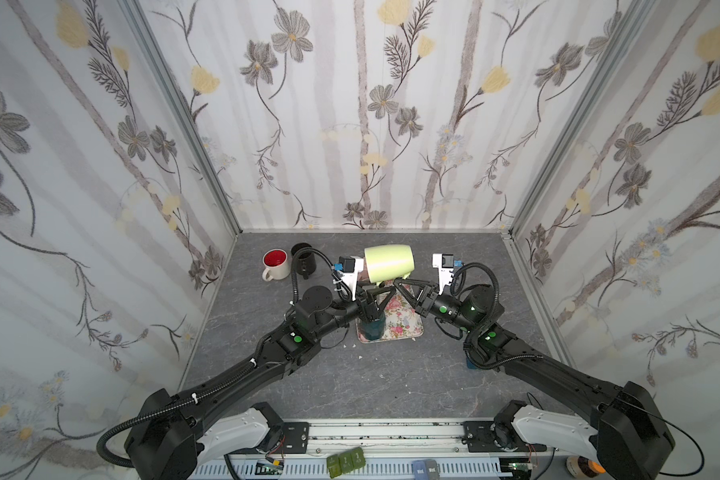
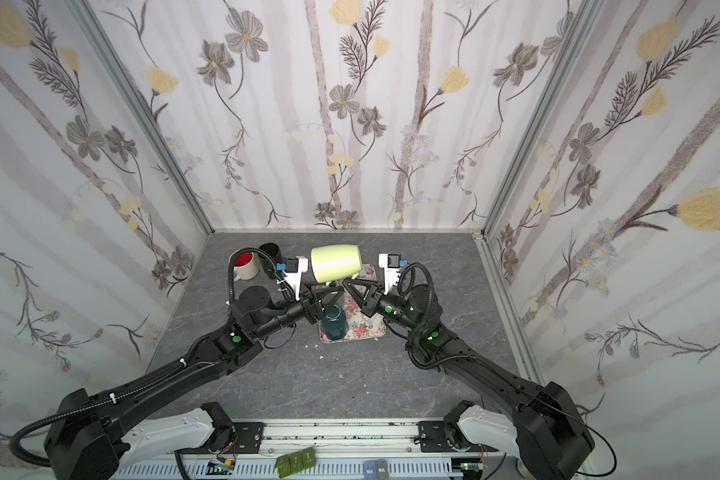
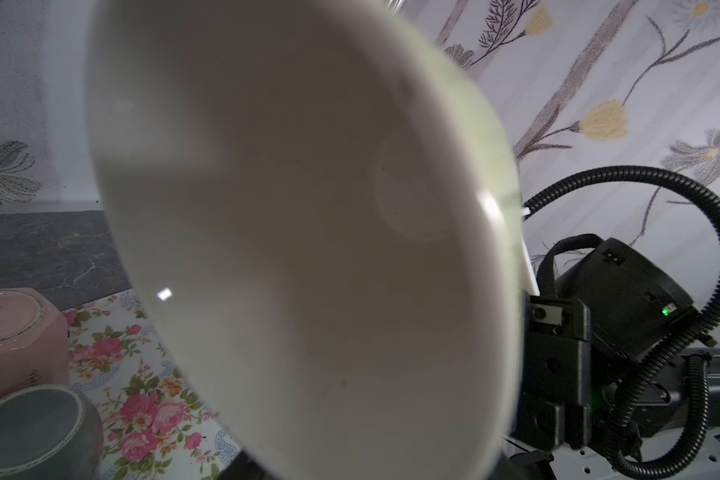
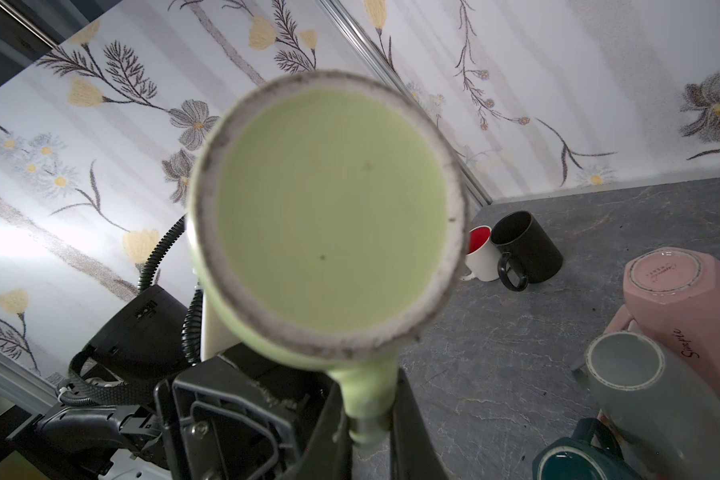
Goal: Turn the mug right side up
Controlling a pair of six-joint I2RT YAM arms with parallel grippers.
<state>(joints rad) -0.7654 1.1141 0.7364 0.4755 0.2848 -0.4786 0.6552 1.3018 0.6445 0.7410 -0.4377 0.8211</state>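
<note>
Green mug [image 1: 387, 262] aloft on its side, above flowered tray [image 1: 408, 326], desk [image 1: 308, 382] middle. Right jaws clamped on its handle [image 4: 366, 397]. Left jaws near rim; width unclear.

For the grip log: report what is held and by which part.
The right end effector holds the green mug by its handle; the left end effector holds nothing.
</note>
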